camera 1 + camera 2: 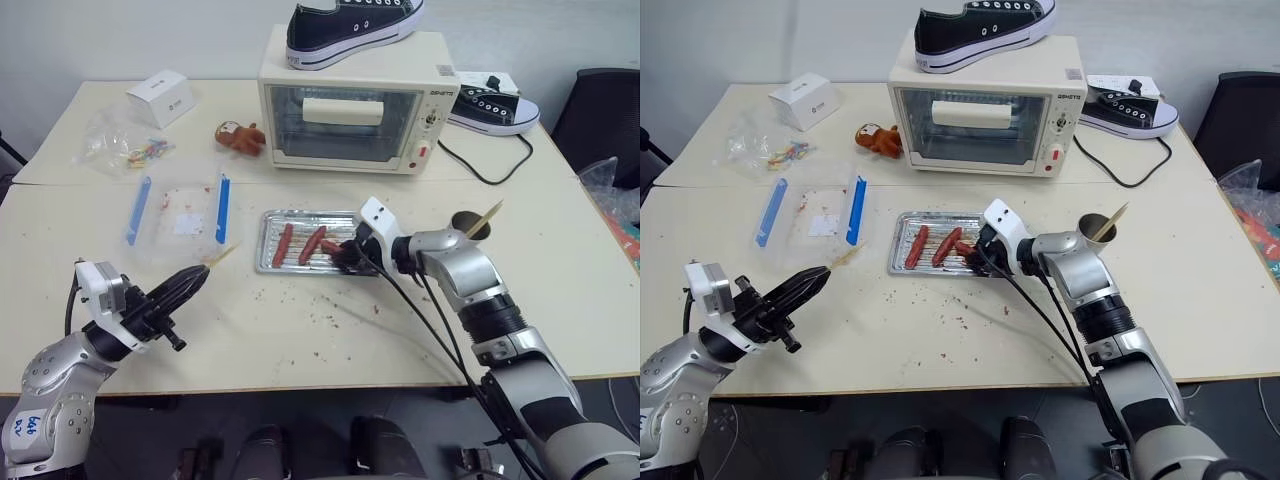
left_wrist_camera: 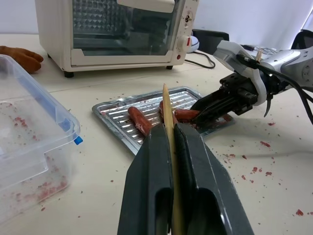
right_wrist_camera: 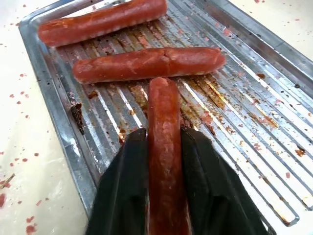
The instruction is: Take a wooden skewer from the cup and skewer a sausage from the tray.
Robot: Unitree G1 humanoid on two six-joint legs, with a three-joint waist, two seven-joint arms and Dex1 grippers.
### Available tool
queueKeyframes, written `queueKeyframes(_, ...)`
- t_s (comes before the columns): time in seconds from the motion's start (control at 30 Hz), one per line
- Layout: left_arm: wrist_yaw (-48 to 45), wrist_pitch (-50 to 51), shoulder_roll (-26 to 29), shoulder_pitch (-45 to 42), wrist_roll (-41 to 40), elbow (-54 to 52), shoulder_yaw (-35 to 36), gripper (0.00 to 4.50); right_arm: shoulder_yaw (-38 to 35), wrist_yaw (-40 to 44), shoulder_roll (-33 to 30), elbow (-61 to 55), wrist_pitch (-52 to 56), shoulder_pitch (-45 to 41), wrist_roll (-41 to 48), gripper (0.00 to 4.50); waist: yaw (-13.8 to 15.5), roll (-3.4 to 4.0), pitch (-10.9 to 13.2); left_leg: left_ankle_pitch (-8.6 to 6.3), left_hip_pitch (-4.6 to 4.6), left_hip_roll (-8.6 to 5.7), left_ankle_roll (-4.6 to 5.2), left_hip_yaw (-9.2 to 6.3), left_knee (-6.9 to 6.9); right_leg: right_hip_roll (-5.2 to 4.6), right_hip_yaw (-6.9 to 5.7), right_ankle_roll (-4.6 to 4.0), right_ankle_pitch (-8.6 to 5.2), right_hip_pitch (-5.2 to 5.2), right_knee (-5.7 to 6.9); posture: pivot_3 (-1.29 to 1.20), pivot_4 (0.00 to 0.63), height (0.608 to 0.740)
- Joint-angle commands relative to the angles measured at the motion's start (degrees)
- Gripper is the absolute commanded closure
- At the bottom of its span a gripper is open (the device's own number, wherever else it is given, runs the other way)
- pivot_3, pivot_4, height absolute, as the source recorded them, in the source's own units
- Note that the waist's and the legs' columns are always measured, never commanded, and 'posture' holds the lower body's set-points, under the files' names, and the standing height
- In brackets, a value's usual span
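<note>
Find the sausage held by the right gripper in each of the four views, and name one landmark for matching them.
Left eye: sausage, tray's right part.
Right eye: sausage, same spot.
Left wrist: sausage, ahead of the skewer tip.
Right wrist: sausage, between the black fingers.
Shared landmark: the ridged tray.

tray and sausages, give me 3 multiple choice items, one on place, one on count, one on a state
1. Where does the tray sit?
A. in front of the toaster oven
B. on top of the toaster oven
C. inside the clear box

2. How many sausages are on or over the tray?
A. one
B. three
C. five

3. What is the right tool doing?
A. hanging open over bare table
B. shut on a sausage
C. holding the cup

Answers:
1 A, the tray lies on the table before the oven door.
2 B, the right wrist view shows three.
3 B, its two fingers press the sausage's sides.
</note>
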Motion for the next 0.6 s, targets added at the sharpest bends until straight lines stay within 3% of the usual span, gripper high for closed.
queueKeyframes(0.03,-0.3,-1.2,0.0,-0.2,0.0,-0.4,0.6,4.50,0.1,0.1,-0.5,-1.4,-0.6,0.5,-0.7,3.92,0.0,0.00,0.0,0.00,0.01,0.00,0.00,0.00,0.00,0.00,0.00,0.00,0.00,0.00,0.00,0.00,0.150,0.740)
queueKeyframes(0.3,-0.9,-0.9,1.2,0.1,0.6,-1.8,0.3,4.50,0.7,7.5,-5.9,-8.4,-5.4,1.3,0.2,3.92,0.1,0.00,0.0,0.00,0.00,-0.02,0.00,0.00,0.00,-0.03,0.00,0.00,0.00,0.00,-0.01,0.00,0.150,0.740)
queueKeyframes(0.6,-11.4,0.5,10.1,-1.2,2.3,-4.1,-5.7,4.50,-0.3,24.4,-13.7,-19.9,-19.2,3.4,6.6,3.92,0.1,0.00,0.0,0.00,0.01,0.01,-0.01,0.00,-0.03,0.03,-0.02,0.00,0.00,0.00,-0.05,0.00,0.150,0.740)
